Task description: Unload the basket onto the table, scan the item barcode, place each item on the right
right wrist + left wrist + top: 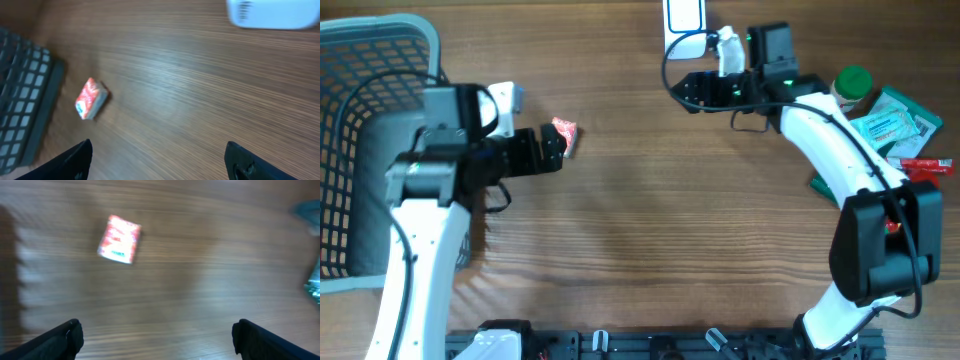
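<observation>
The item, a small red and white packet (565,134), lies flat on the wooden table. My left gripper (560,152) hovers right beside it, open and holding nothing. In the blurred left wrist view the packet (119,239) lies ahead of and left of the open left gripper (157,340). A white scanner (684,18) stands at the far edge. My right gripper (683,92) hangs just in front of it, open and bare. The right wrist view shows the packet (91,98) far to the left, the scanner (272,12) at top right, and the open right gripper (160,162).
A dark mesh basket (370,80) fills the left side, and its edge shows in the right wrist view as the basket (25,115). At the right lie a green-lidded bottle (852,82), teal packets (892,122) and a red item (926,166).
</observation>
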`<state>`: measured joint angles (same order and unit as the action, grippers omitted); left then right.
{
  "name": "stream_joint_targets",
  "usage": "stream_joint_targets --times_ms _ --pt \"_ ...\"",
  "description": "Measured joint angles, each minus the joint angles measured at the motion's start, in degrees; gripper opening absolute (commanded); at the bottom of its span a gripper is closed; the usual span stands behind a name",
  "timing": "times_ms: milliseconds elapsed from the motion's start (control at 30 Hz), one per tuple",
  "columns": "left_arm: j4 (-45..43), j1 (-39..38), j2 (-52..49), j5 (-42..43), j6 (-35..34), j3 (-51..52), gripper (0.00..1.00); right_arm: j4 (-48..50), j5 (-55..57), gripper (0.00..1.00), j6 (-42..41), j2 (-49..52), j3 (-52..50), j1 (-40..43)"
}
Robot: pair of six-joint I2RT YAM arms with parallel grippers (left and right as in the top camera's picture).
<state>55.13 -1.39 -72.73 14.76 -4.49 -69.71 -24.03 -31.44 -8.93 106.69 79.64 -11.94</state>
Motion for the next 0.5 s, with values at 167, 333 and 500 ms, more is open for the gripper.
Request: stream_joint_targets --times_ms 167,333,500 --pt "-4.9 -7.2 -6.1 -14.9 -0.1 0.0 0.92 -4.7 0.1 0.82 0.0 0.0 0.0 5.7" --pt "-7.0 -7.3 -14.9 -21.2 0.2 0.0 0.92 -7.2 -0.5 0.82 0.0 0.0 0.0 9.9" --pt "-9.6 -7.3 -24.4 -23.4 0.2 0.0 0.86 -7.3 -0.7 0.82 0.0 0.0 0.0 10.8"
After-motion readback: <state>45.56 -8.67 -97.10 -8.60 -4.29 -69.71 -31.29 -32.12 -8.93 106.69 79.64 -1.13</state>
